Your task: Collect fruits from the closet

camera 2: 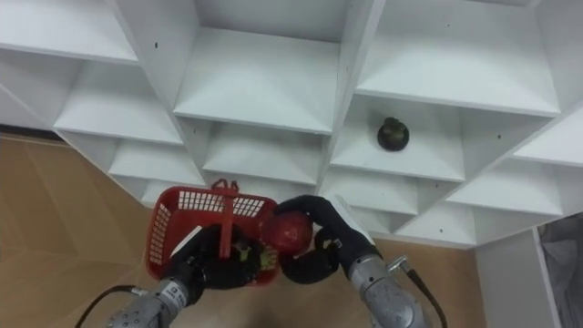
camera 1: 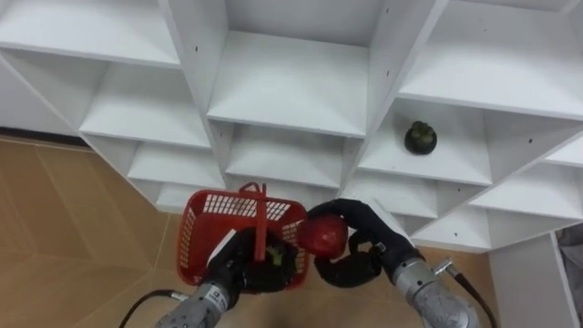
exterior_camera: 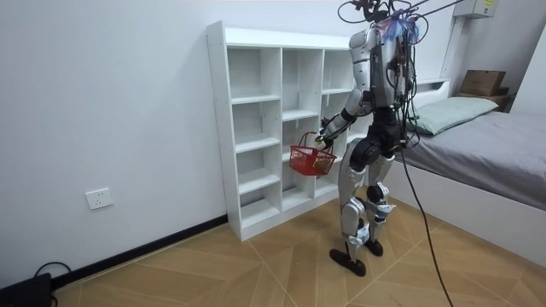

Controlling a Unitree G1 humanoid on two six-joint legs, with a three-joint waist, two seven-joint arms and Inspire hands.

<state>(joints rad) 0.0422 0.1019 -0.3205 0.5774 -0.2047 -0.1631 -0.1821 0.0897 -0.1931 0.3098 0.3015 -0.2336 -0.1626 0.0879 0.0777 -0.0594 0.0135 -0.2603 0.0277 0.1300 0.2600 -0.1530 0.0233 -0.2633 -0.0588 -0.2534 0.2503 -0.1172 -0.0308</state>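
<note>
My right hand (camera 1: 357, 244) (camera 2: 323, 239) is curled round a red apple (camera 1: 322, 236) (camera 2: 290, 231), held just above the right rim of a red mesh basket (camera 1: 202, 239) (camera 2: 173, 228). The left hand (camera 1: 244, 264) (camera 2: 211, 264) grips the basket by its upright red handle (camera 1: 260, 219) (camera 2: 225, 211). Something dark with a bit of green lies inside the basket, behind the hand. A dark round fruit (camera 1: 420, 138) (camera 2: 393, 134) sits alone on a right-hand shelf of the white closet (camera 1: 291, 87) (camera 2: 264, 82). In the room view I stand facing the closet (exterior_camera: 273, 128), holding the basket (exterior_camera: 311, 159) in front of me.
The closet's other compartments hold nothing. Wooden floor (camera 1: 64, 228) lies below and to the left. In the room view a bed (exterior_camera: 495, 145) stands behind me at the room view's right, and a wall socket (exterior_camera: 100, 199) is low on the wall at the left.
</note>
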